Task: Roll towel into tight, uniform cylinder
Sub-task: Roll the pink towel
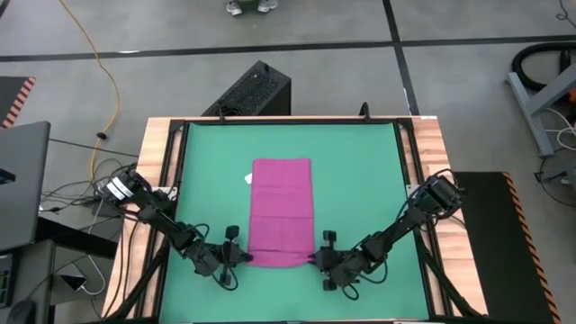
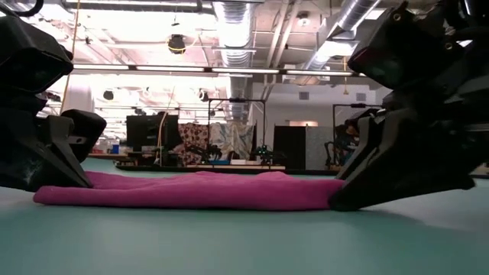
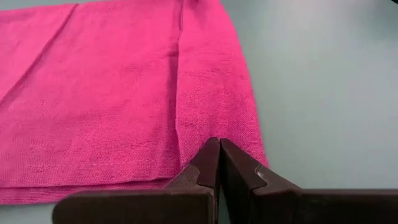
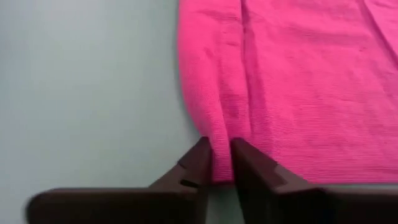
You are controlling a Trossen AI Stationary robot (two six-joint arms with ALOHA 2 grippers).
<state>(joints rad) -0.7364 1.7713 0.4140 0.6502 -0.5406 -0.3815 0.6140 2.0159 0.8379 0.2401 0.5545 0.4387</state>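
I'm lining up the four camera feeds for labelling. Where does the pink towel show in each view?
High view: towel, mid-mat, its near end between both grippers.
Low view: flat pink strip across the middle.
Left wrist view: fills the upper left.
Right wrist view: fills the upper right.
Shared landmark: the green mat under it.

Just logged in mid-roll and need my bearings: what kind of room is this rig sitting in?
Most likely a robotics lab or industrial workshop. The low view shows exposed silver ceiling ducts and strip lights above distant workbenches; the high view shows bare grey concrete floor with a loose yellow cable around the green-matted table.
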